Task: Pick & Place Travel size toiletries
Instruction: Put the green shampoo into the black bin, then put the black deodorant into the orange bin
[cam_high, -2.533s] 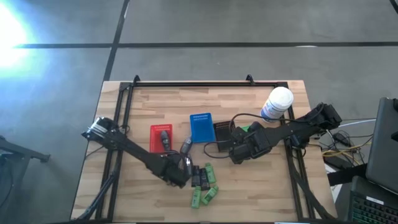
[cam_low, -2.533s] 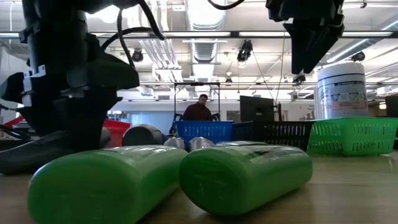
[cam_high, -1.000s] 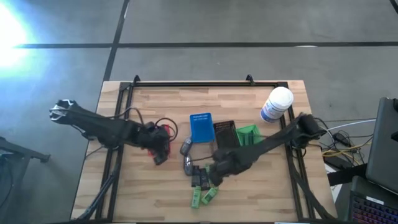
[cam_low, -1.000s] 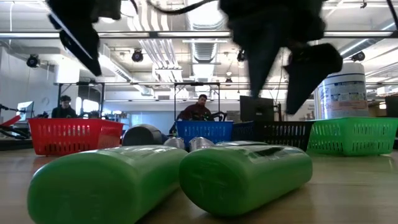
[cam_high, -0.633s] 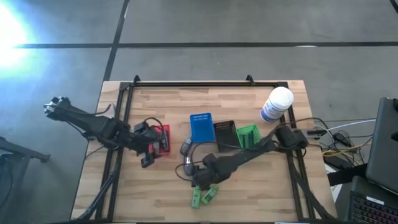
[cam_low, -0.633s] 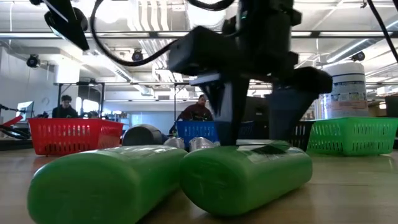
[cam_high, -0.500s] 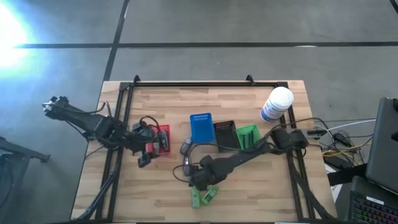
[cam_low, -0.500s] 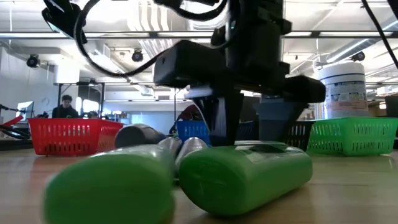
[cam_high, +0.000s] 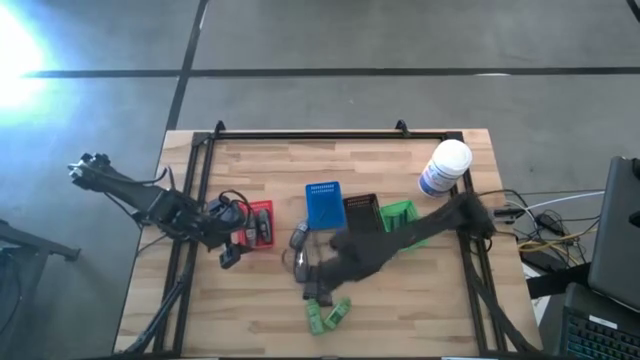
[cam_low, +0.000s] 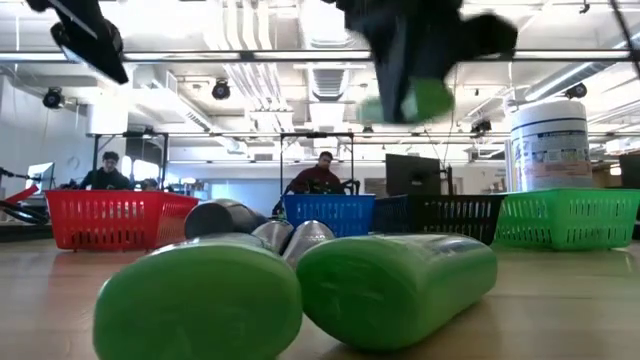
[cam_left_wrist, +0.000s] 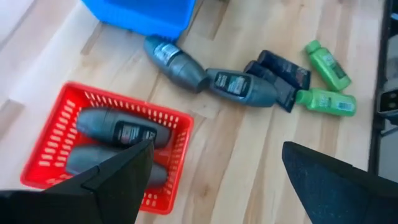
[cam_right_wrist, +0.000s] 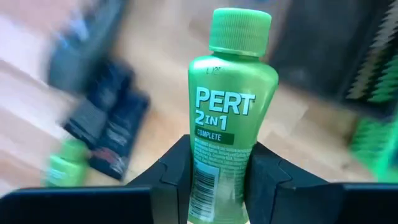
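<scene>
Green PERT bottle (cam_right_wrist: 231, 106) sits clamped between our right tool's (cam_right_wrist: 217, 180) fingers, lifted clear of the tabletop (cam_high: 400, 310). Beneath that tool lie black tubes (cam_right_wrist: 112, 134) and two more green bottles (cam_high: 328, 314). Our left tool (cam_left_wrist: 214, 171) is spread wide, empty, above the red basket (cam_left_wrist: 180, 155); two grey roll-ons (cam_left_wrist: 121, 132) rest inside, two more (cam_left_wrist: 205, 78) just beyond.

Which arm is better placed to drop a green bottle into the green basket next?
Right. The right gripper already holds a green Pert bottle near the green basket; the left gripper is open over the red basket.
</scene>
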